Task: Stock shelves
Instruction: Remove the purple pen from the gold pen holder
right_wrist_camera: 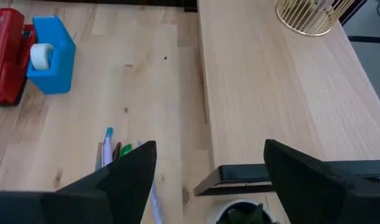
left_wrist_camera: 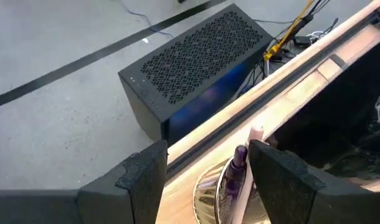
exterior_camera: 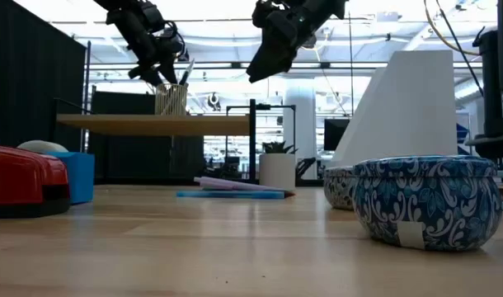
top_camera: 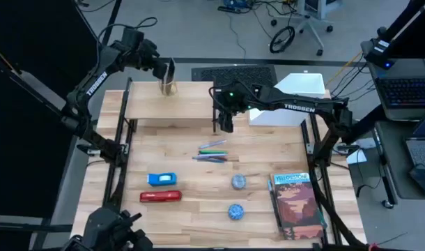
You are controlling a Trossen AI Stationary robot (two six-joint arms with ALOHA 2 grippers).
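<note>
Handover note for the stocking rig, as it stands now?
Left gripper: open, over the wire pen cup on the shelf; a purple pen is in the cup.
Right gripper: open, empty, at the shelf's front edge above the loose pens.
Done: cup on the shelf.
Left on the table: pens, tape dispenser, stapler, two tins, book. White file holder stands beside the shelf.

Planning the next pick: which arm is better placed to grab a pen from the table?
Right. The right gripper hangs open by the shelf edge, just behind the loose pens. The left gripper is busy over the wire cup on the shelf.
</note>
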